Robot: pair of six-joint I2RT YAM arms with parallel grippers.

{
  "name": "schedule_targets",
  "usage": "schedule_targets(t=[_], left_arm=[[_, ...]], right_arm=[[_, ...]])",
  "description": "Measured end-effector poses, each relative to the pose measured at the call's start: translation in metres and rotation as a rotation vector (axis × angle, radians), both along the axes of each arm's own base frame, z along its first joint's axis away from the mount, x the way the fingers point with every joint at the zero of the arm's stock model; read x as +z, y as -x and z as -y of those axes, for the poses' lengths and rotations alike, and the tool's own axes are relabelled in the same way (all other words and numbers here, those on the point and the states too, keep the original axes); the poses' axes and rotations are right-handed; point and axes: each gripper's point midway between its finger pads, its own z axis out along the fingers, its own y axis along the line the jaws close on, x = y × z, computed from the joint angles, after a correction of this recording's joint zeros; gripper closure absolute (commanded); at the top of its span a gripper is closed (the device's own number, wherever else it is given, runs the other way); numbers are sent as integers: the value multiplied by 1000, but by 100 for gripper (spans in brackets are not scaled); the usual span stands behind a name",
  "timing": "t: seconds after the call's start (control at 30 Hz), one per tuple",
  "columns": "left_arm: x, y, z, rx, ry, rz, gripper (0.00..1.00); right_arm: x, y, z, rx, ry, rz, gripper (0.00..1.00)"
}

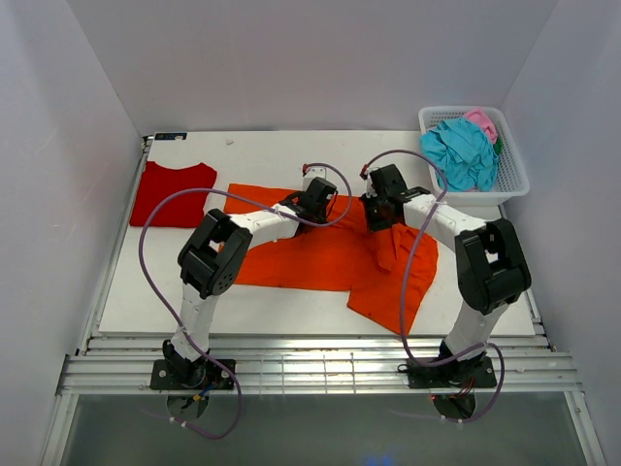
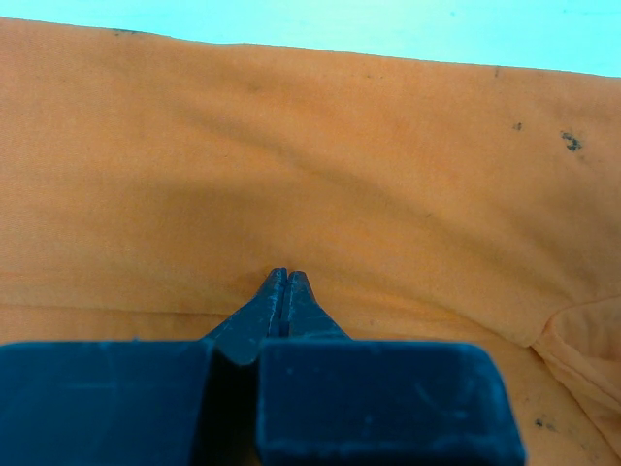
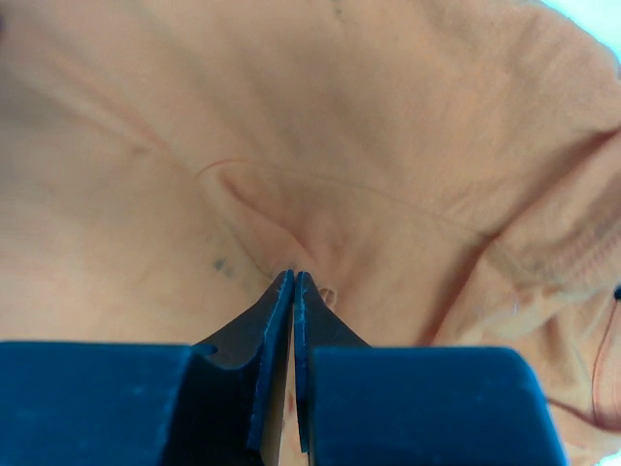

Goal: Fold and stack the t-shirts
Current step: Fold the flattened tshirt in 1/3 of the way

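1. The orange t-shirt [image 1: 310, 257] lies spread across the middle of the tabletop [image 1: 272, 155]. Its left part is fairly flat, while its right part is bunched and doubled over toward the near edge.
2. The left end effector [image 2: 281, 275] is clenched, its tips pressed together right at the cloth near the shirt's far edge. Whether any cloth is caught between them cannot be told from the wrist view.
3. The right end effector [image 3: 293, 277] is also clenched. A raised ridge of orange cloth runs into its tips, so it appears to be grasping a pinch of the shirt.
4. The two end effectors sit near each other along the far side of the shirt. The left one stays still on the shirt while the right one alone moves, probably to shift its pinch of cloth across.
5. The red t-shirt [image 1: 173, 194] rests folded at the far left of the tabletop, apart from the orange one. It likely marks where the stack will grow.
6. The teal t-shirt [image 1: 461, 150] and pink t-shirt [image 1: 482, 121] lie crumpled in the basket [image 1: 485, 196] at the far right, not yet folded.
7. The task looks to be in its early part, with the orange shirt's fold under way.
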Motion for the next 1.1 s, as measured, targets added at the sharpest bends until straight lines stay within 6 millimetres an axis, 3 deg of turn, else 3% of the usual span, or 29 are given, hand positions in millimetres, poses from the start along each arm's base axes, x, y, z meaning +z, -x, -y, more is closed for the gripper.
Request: schedule_targets(t=[0.17, 0.27, 0.8, 0.87, 0.93, 1.1], left_arm=[[0, 0, 0, -1, 0, 0, 100], [0, 0, 0, -1, 1, -1, 100], [-1, 1, 0, -2, -1, -6, 100], [-1, 1, 0, -2, -1, -6, 100], [-1, 1, 0, -2, -2, -6, 100], [-1, 1, 0, -3, -2, -6, 100]], right_arm=[[23, 14, -7, 31, -67, 25, 92], [26, 22, -12, 51, -88, 17, 92], [-9, 62, -47, 184, -142, -137, 92], [-14, 66, -50, 197, -150, -158, 88], [-18, 69, -52, 210, -159, -179, 75], [-22, 69, -53, 224, -153, -180, 71]])
